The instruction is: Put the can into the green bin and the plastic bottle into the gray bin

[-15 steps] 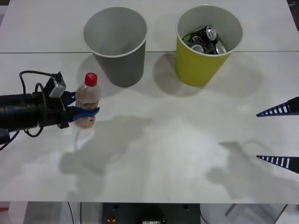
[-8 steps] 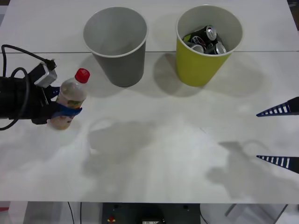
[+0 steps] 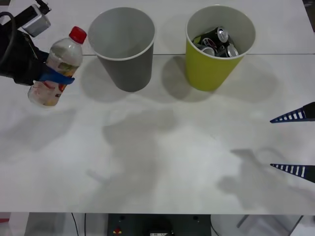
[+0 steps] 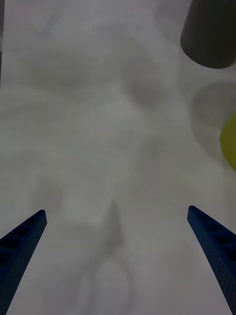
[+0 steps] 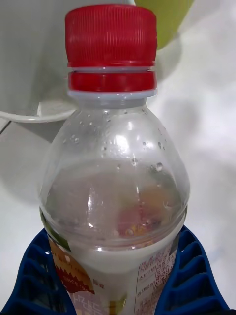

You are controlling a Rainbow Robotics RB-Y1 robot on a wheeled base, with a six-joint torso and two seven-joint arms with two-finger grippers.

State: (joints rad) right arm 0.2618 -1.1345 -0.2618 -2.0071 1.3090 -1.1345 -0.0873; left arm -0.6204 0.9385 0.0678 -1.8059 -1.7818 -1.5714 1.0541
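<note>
We see cans (image 3: pixel 215 42) already in the green bin (image 3: pixel 211 69), while our left gripper (image 3: pixel 49 74), closed around the bottle (image 3: pixel 55 66), holds it above the table's (image 3: pixel 162 157) far-left corner beside the gray bin (image 3: pixel 125 64), and the right gripper (image 3: pixel 294 143) waits wide open and empty at the right edge.

Left arm (image 3: pixel 17 54) is showing as a bulky black body, with a black cable looping off its upper side. A small silver-gray box (image 3: pixel 35 20) with a black plug is sitting on top of the wrist. Left gripper (image 3: pixel 55 76) fingers are showing blue; in the left wrist view the fingers (image 5: pixel 37 275) are looking thick, deep blue and ribbed with raised ridges, curved along the inner faces. Right gripper (image 3: pixel 295 142) is showing as two slim pointed fingers, dark blue with pale cross stripes, tapering to sharp tips. In the right wrist view the same fingers (image 4: pixel 22 246) are reading as plain dark blue ribbed wedges.
</note>
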